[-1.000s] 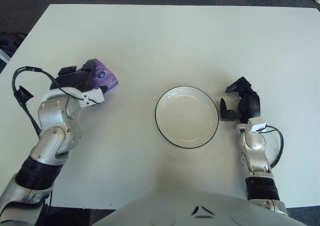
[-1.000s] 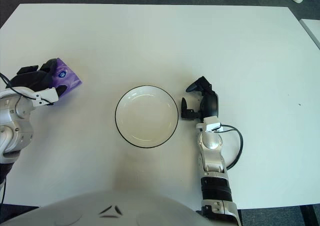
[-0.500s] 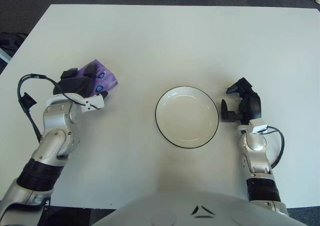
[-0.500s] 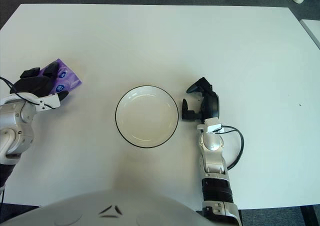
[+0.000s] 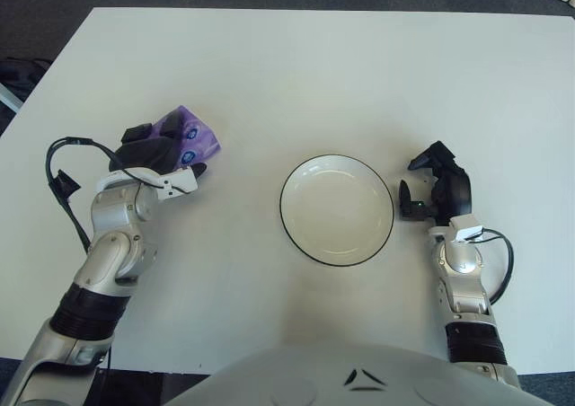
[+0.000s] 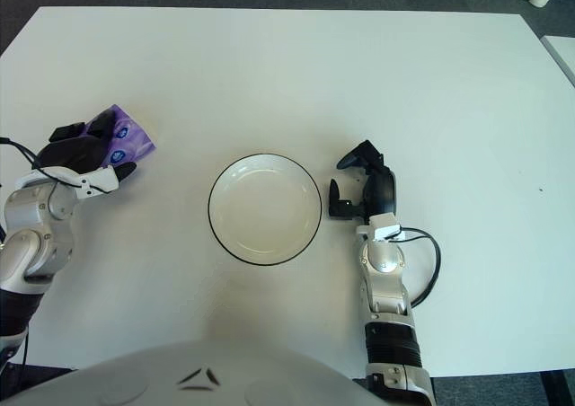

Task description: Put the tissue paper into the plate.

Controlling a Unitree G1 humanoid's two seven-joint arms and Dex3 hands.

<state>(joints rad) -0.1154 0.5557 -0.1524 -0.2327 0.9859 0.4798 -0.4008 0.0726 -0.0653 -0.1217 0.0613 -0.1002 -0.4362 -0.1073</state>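
At the left of the white table (image 5: 296, 74), the left hand (image 5: 157, 154) is gripping the purple tissue packet (image 5: 184, 136), its dark fingers curling over the pack's near side. The packet is sitting well left of the plate (image 5: 337, 210), which is lying bare at the centre. Just right of the plate, the right hand (image 5: 433, 188) is showing relaxed fingers, holding nothing.

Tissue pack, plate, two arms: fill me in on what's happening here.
The left robot hand has its fingers closed on the purple tissue pack, out at the table's left side. The plate sits empty in the middle, well apart from the pack. The right robot hand shows just right of the plate, holding nothing.
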